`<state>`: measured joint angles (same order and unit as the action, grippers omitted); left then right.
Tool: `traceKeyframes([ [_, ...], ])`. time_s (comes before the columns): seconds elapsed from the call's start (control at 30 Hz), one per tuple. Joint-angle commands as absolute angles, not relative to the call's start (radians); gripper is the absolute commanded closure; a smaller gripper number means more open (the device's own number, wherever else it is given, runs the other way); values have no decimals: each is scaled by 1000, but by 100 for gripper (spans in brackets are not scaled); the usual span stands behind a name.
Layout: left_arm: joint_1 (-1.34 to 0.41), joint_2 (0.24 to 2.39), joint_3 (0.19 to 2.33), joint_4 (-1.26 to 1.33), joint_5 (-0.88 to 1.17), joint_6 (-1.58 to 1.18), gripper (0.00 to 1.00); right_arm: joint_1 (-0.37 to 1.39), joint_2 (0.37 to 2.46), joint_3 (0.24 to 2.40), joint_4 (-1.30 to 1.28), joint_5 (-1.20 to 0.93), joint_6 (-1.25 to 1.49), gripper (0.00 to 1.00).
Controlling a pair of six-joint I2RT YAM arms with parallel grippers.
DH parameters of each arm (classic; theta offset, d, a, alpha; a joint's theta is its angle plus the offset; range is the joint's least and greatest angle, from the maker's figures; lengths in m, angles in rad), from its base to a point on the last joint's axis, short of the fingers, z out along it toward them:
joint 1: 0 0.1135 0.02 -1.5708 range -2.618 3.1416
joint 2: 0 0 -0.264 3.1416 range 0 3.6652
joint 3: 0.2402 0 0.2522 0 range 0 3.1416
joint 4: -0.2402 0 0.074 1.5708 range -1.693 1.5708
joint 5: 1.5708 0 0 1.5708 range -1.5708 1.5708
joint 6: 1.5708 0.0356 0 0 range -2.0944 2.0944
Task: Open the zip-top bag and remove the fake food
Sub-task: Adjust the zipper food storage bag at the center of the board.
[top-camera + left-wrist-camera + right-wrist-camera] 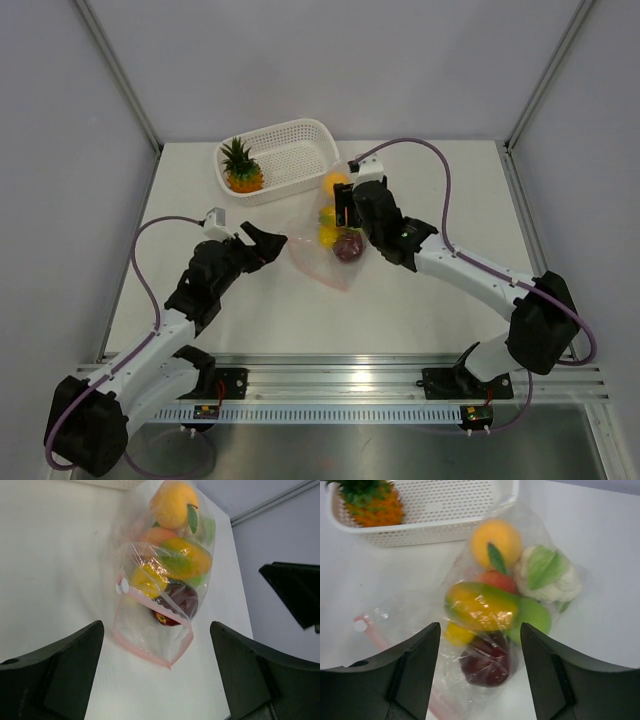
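The clear zip-top bag (322, 250) lies on the table centre with its pink zip strip (150, 649) toward the left arm; the mouth looks parted. Inside are fake food pieces: an orange (495, 537), white cauliflower (551, 575), green apple (536, 618), a yellow-green piece (481, 607) and a dark red piece (487, 666). A pineapple (241, 170) sits in the white basket (290, 140). My left gripper (275, 246) is open and empty, just left of the bag's mouth (157, 680). My right gripper (347, 222) is open over the bag, its fingers well above the food.
The white perforated basket (445, 510) stands behind the bag, touching its far end. The enclosure's walls and frame posts rise at the table's back and sides. The right gripper's dark finger (295, 590) shows in the left wrist view.
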<state>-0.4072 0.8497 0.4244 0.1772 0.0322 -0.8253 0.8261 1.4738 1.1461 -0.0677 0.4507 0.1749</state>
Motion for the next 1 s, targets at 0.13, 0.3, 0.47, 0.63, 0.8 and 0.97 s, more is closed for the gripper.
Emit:
traceKeyframes([
  [0.13,-540,885,387,392,3,-923,11,635,1505,1183,-78,416,288,10],
  [0.3,-617,949,368,504,-72,-931,10,563,1614,1296,-146,358,308,3],
  [0.47,-667,1046,387,529,-80,-954,10,454,1710,1376,-140,191,296,3],
  [0.63,-701,1127,380,578,-103,-992,11,397,1787,1393,-66,42,170,2],
  [0.8,-715,1189,410,629,-130,-976,11,354,1861,1426,-12,-117,103,6],
  [0.97,-718,1275,443,653,-130,-968,12,356,1939,1474,-11,-146,16,9],
])
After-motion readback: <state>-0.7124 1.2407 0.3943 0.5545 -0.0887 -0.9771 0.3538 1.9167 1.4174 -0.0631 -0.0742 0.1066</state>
